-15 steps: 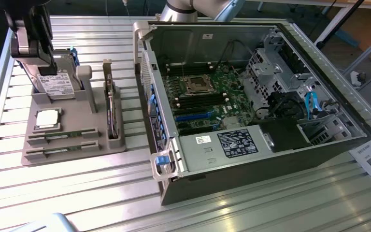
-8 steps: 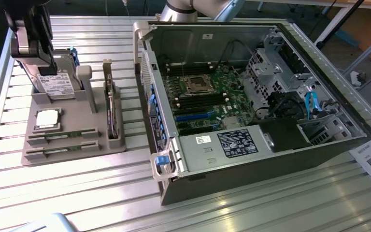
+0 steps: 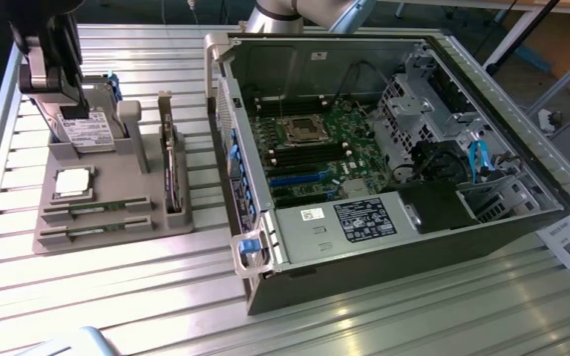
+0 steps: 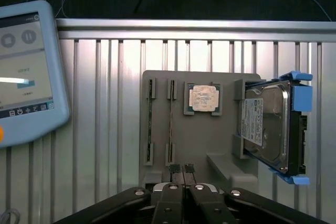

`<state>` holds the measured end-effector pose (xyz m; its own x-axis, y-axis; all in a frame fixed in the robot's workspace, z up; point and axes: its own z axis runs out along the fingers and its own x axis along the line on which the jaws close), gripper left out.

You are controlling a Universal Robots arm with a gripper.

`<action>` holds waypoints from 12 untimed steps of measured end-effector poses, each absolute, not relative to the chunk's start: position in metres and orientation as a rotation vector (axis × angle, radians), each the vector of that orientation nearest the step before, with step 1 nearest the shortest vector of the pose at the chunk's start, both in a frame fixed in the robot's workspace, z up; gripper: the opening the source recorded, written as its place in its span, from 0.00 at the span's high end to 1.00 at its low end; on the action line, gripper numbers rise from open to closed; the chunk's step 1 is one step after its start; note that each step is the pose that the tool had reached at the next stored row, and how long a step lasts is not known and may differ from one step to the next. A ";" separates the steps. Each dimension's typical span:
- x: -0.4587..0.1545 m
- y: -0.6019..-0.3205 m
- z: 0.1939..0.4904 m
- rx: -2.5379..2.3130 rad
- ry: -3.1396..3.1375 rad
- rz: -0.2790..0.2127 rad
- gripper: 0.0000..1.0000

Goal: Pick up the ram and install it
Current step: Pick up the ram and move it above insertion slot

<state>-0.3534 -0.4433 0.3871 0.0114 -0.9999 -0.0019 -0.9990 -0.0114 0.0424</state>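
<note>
Two ram sticks lie edge-up in slots at the near end of a grey holder on the exterior view's left. The wrist view shows them as thin green strips side by side. My gripper hangs over the holder's far end, above the hard drive, well apart from the ram. Its fingers are pressed together with nothing between them, so the gripper is shut.
The holder also carries a square silvery processor and a tall dark expansion card. The open computer case lies to the exterior view's right with its motherboard exposed. A blue tablet lies beside the holder.
</note>
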 end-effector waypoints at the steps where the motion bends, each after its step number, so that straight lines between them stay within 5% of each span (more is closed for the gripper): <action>1: -0.353 -0.444 0.386 2.213 -2.188 -0.049 0.90; 12: -0.353 -0.452 0.365 2.213 -2.188 -0.048 0.90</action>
